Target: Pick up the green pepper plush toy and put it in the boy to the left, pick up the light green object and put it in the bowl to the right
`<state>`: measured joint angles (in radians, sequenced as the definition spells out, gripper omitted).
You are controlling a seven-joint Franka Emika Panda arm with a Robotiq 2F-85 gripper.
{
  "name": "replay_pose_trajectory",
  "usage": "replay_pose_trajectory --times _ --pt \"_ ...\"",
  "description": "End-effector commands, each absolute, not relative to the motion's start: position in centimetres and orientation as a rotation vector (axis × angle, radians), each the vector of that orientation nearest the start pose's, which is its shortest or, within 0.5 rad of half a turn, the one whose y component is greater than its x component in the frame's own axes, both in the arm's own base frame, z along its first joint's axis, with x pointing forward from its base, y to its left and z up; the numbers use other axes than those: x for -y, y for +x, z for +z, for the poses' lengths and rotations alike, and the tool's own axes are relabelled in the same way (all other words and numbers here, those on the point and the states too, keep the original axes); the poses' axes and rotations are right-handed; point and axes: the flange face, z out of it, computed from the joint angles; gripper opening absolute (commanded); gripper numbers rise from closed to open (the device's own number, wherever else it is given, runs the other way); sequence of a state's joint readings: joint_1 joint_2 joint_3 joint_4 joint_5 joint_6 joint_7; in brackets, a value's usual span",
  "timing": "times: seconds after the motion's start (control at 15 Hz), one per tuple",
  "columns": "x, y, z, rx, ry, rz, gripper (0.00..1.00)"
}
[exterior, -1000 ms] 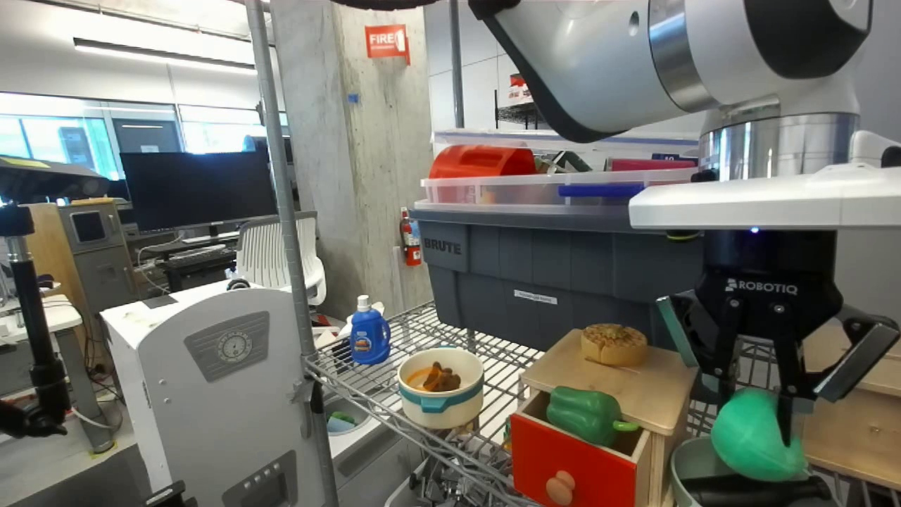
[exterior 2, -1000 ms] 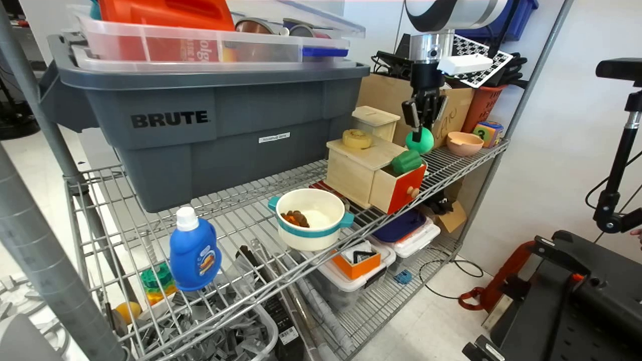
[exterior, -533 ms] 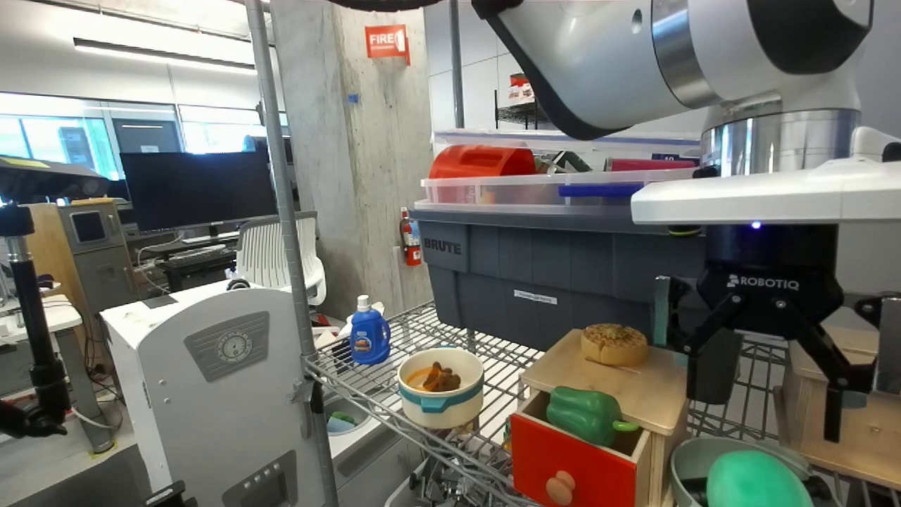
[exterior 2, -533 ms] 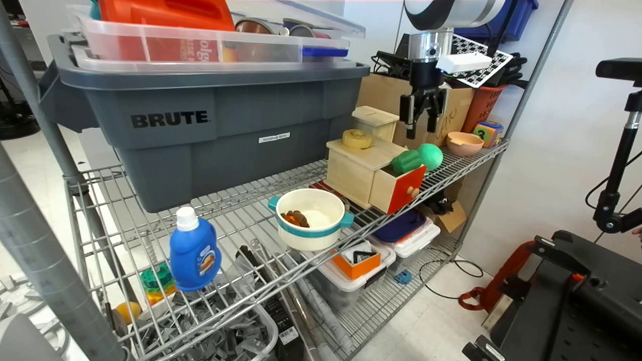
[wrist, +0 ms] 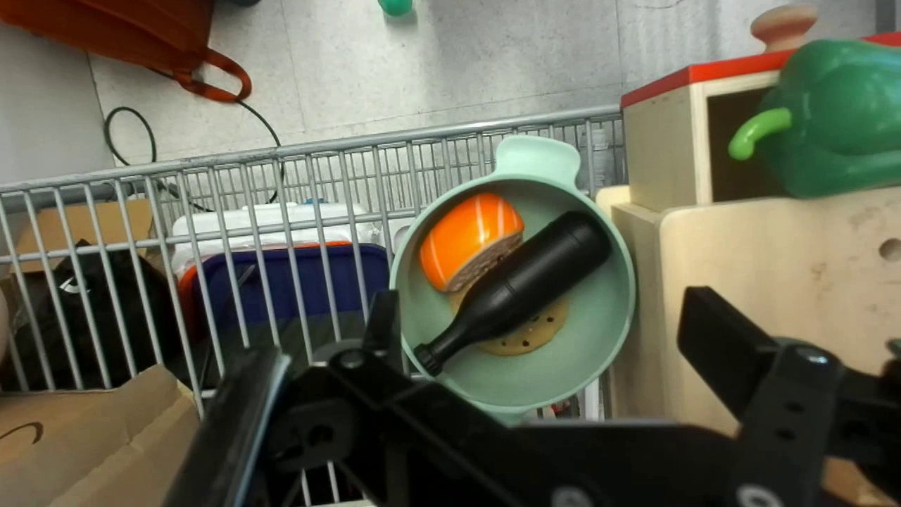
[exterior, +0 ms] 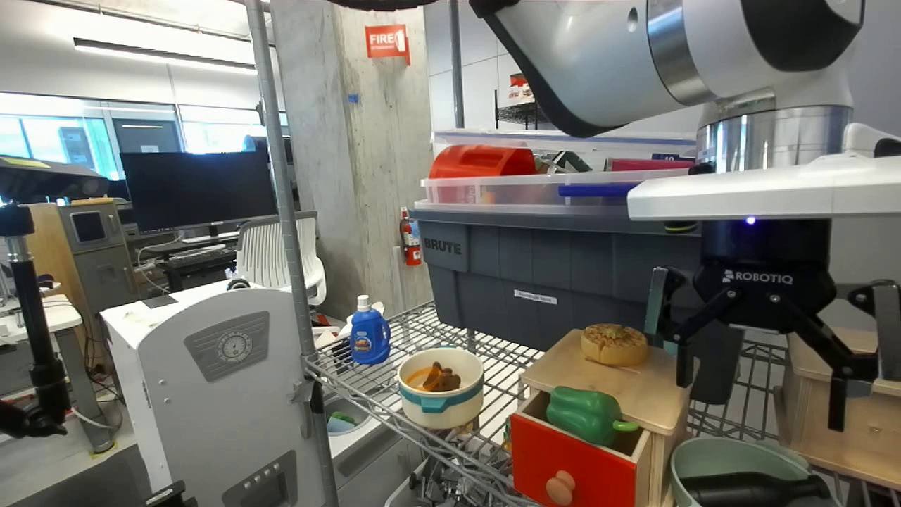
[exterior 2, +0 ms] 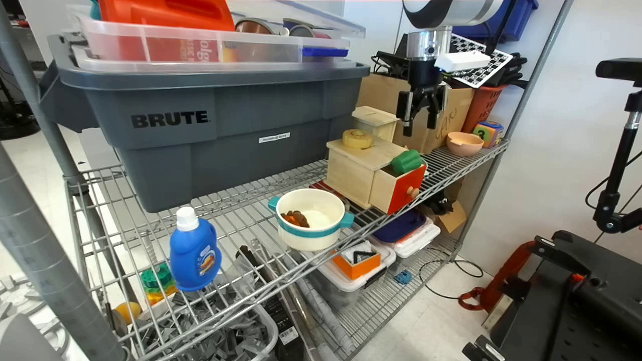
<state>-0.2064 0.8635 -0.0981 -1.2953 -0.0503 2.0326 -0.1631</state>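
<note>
The green pepper (exterior: 588, 415) lies in the pulled-out red-fronted drawer, its light stem (wrist: 759, 134) showing in the wrist view. Above the grey-green bowl (wrist: 598, 345) hangs my gripper (exterior: 760, 403), its jaws wide open with nothing between them. That bowl holds a black bottle, an orange-skinned piece and a flat tan piece. On the floor beyond the shelf edge, cut by the top of the wrist view, is a small green rounded thing that looks like the light green object (wrist: 395, 5); both exterior views no longer show it. The white bowl (exterior 2: 311, 240) with teal handles stands farther along the shelf.
The wooden drawer box (exterior 2: 353, 175), with a round tan piece on top, stands right beside the grey-green bowl. A blue bottle (exterior 2: 194, 255), a big grey bin (exterior 2: 241, 140) and a peach bowl (exterior 2: 464, 145) share the wire shelf. A cardboard box stands behind the gripper.
My gripper opened and let go of the light green object, which fell in front of the grey-green bowl and out of both exterior views. The gripper has risen slightly.
</note>
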Motion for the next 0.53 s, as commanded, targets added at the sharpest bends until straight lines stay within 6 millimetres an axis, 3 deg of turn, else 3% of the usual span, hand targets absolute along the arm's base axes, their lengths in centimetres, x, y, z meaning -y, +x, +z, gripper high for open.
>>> replay_pose_trajectory --times 0.0,0.47 --pt "20.02 70.51 22.88 -0.143 -3.227 0.235 1.00" --pt "19.49 70.64 23.18 -0.133 -3.231 0.228 1.00"
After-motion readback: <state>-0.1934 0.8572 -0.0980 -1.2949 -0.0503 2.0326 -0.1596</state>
